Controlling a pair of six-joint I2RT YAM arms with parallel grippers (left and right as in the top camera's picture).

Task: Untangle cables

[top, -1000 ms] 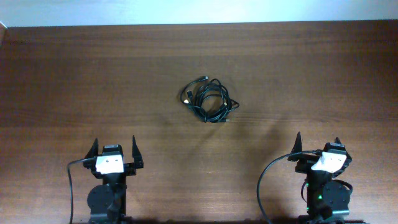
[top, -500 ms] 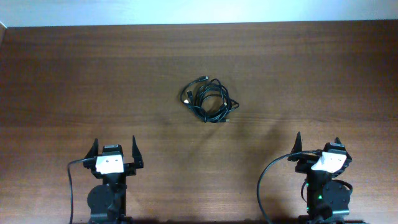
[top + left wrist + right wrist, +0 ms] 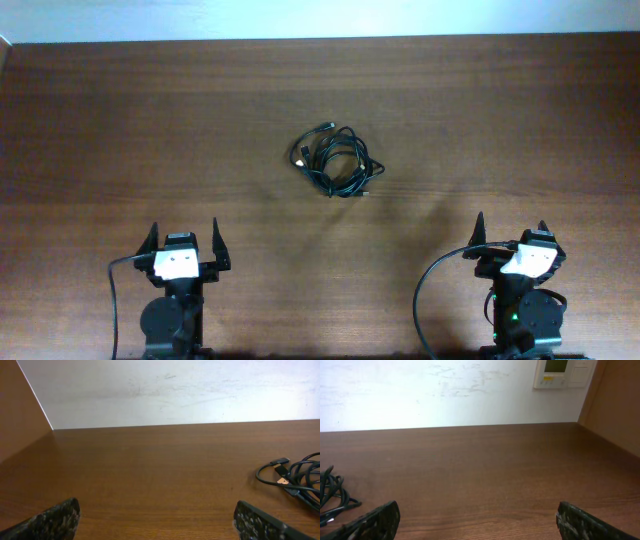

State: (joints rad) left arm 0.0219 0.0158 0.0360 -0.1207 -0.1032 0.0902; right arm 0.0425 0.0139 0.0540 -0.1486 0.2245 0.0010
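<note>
The cables are lying as a loose knot of thin, glossy black loops at the middle of the surface, a little toward the far edge. The surface is dark brown wood with a fine grain running left to right and a dull sheen. From the left wrist view the cables are showing at the right edge, with a small coppery plug poking out of the loops. From the right wrist view only a few curved strands are showing at the left edge.

The left hand is sitting at the near left and the right hand at the near right, both well apart from the cables, both with their fingers spread wide and holding nothing. The fingers are dark and rough-textured.

A scuffed white wall is rising behind the far edge, carrying a pale control panel at the far right. Nothing is standing between the hands and the cables.

Compared with the earlier frames, the cables and both hands are staying exactly where they were.
</note>
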